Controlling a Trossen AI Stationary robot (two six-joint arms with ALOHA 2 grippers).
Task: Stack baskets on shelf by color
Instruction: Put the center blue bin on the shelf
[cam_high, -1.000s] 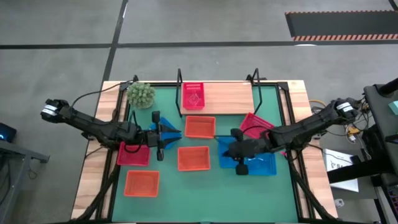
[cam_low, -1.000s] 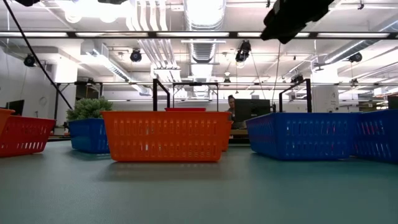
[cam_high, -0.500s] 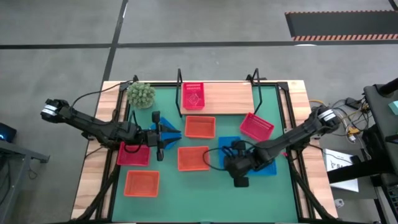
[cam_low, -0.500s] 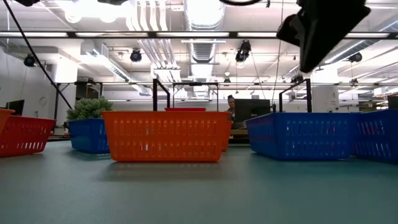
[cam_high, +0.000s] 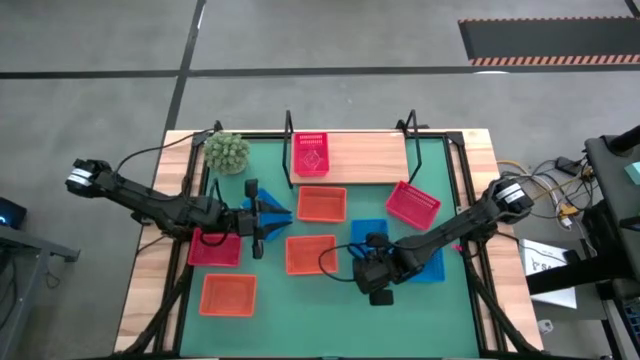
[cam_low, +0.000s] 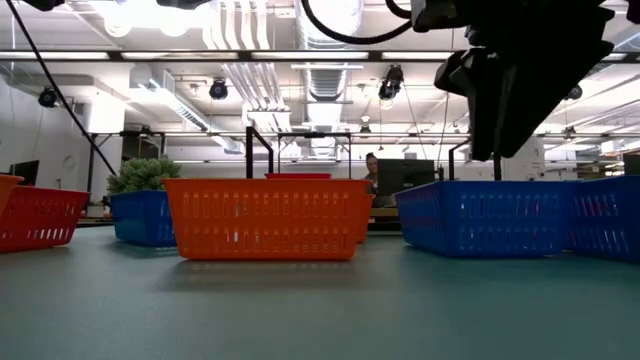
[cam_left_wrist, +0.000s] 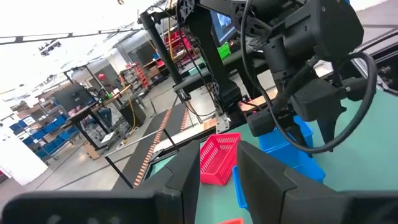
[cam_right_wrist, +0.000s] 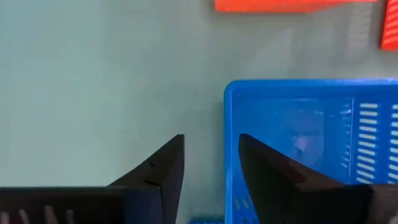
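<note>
A red basket (cam_high: 311, 153) sits at the left end of the shelf (cam_high: 368, 156). On the green mat lie three orange baskets (cam_high: 321, 203) (cam_high: 310, 253) (cam_high: 228, 294), two red ones (cam_high: 214, 247) (cam_high: 412, 203), and blue ones (cam_high: 362, 232) (cam_high: 280, 212). My right gripper (cam_right_wrist: 211, 140) is open and points down over the near left corner of the blue basket (cam_right_wrist: 311, 143). That basket's side wall (cam_right_wrist: 231, 118) lies under the gap between the fingers; whether a finger touches it, I cannot tell. My left gripper (cam_left_wrist: 217, 162) is open and level above the left blue basket, with nothing between its fingers.
A small green plant (cam_high: 227, 151) stands at the mat's far left corner. The shelf's black end frames (cam_high: 289, 135) (cam_high: 410, 128) rise at both ends of the board. In the low view an orange basket (cam_low: 265, 218) stands in front, with blue baskets (cam_low: 480, 215) (cam_low: 145, 218) to its sides.
My right gripper has moved toward the table's near edge and a little to the left, along the blue basket, and has come down: in the low view it has dropped from the top edge to just above the basket's rim. The baskets have stayed put.
</note>
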